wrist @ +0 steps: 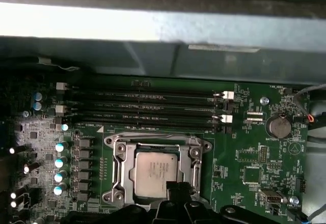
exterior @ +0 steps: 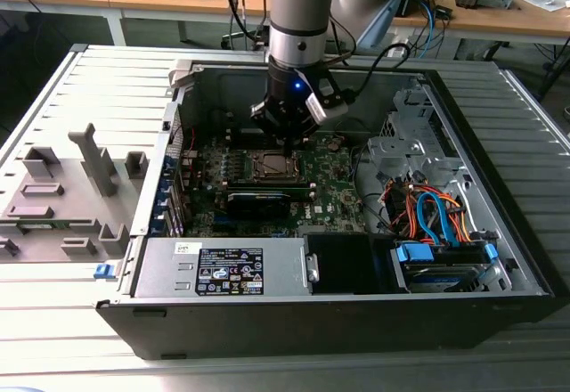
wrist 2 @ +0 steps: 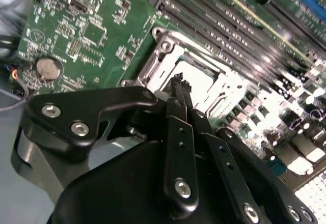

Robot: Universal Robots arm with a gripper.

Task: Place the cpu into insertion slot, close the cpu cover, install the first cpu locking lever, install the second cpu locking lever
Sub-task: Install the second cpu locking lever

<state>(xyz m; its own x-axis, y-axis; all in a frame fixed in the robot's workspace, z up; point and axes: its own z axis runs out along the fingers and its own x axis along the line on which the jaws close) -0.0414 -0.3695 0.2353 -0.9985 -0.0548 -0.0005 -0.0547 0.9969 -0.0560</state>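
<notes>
Gripper (wrist 2: 178, 81) hanging just above the socket, fingers pressed together, gripping nothing. Cpu (wrist: 155, 172) sitting flat in the insertion slot (exterior: 272, 166), mid-board on the green motherboard (wrist: 249, 158). Cpu cover (wrist: 119, 170) lying closed, framing the chip. Memory slots (wrist: 142, 107) running along the socket's far side.

No print reads clearly; the power supply label (exterior: 229, 273), at seven o'clock from the insertion slot (exterior: 272, 166), is illegible.
</notes>
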